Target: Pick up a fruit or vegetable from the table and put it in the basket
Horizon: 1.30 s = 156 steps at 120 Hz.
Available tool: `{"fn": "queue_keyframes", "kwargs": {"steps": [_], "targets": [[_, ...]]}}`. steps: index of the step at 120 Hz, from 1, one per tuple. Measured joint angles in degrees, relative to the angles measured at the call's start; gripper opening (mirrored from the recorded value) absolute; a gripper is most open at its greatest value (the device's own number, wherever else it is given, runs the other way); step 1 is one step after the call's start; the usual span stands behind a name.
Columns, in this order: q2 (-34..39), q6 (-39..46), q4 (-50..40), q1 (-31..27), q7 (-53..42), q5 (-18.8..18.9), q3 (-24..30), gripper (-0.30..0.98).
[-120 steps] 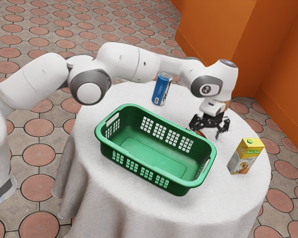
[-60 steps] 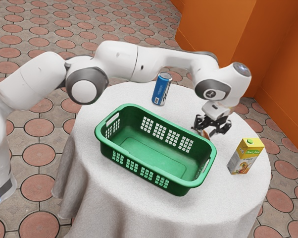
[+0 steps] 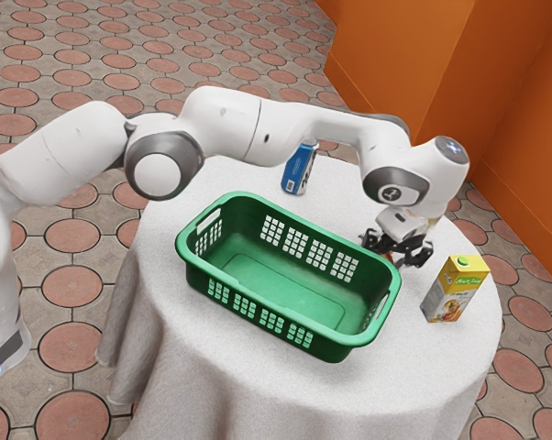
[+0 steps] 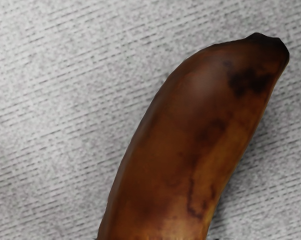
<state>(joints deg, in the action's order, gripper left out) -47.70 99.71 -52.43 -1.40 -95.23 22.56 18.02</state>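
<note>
Standing near the edge of the round, white-clothed desk [image 3: 423,362], a yellow-and-green drink carton [image 3: 456,291] bears lettering too small to read surely; so does the blue metal can [image 3: 299,170] across the basket. Terracotta-and-grey paving [image 3: 47,321] meets an orange wall [image 3: 404,55]. Open cloth separates carton from green plastic basket [image 3: 354,349]. Just beside that basket, the black hand [image 3: 398,259] is low over a brown, dark-blotched banana [image 4: 190,140], outside the basket; whether it grips, I cannot tell.
</note>
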Motion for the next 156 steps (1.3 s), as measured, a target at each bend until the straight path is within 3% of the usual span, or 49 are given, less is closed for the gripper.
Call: {"fn": "queue_keyframes", "kwargs": {"steps": [7, 44, 65, 92, 129, 148, 156], "targets": [[0.22, -0.68, 0.01, 0.08, -0.01, 0.27, -0.04, 0.19], [6.84, -6.27, 0.11, -0.52, 0.01, 2.61, -0.47, 0.17], [12.63, -9.69, -0.42, 0.48, 1.10, 1.77, 0.02, 0.17], [14.37, -16.67, -1.35, 3.67, 4.35, 0.29, 0.25, 0.17], [16.98, -43.40, -2.61, 3.99, 14.81, -7.15, 0.24, 0.17], [16.98, -50.83, -6.13, 4.21, 20.04, -10.99, 0.00, 0.17], [16.91, -52.79, -8.74, 3.96, 21.86, -11.69, -0.19, 0.23]]}}
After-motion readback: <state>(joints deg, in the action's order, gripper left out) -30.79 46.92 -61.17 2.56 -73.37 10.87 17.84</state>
